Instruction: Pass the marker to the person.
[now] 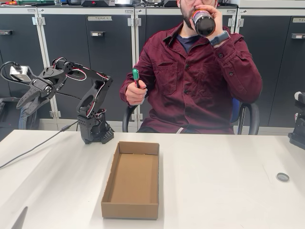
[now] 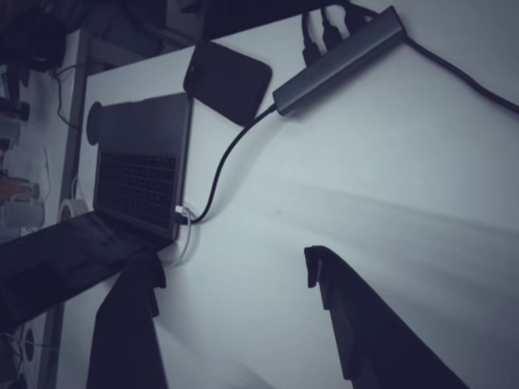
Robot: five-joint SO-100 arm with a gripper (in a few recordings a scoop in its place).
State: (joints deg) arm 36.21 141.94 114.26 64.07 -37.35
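The person [image 1: 195, 81] sits behind the table and holds the marker [image 1: 135, 76] upright in a fist at the picture's left, its green cap on top. His other hand tips a brown bottle [image 1: 203, 21] to his mouth. My gripper [image 1: 25, 101] hangs off the table's left side, far from the marker, pointing down and left. In the wrist view the gripper [image 2: 231, 259] is open, with bare white surface between its dark fingers [image 2: 130, 324].
An open cardboard box [image 1: 131, 180] lies mid-table in front of the arm's base [image 1: 95, 131]. A small round cap [image 1: 282, 177] rests at the right. The wrist view looks down on a laptop [image 2: 138, 174], a black pad [image 2: 227, 79] and a cabled hub [image 2: 340, 58].
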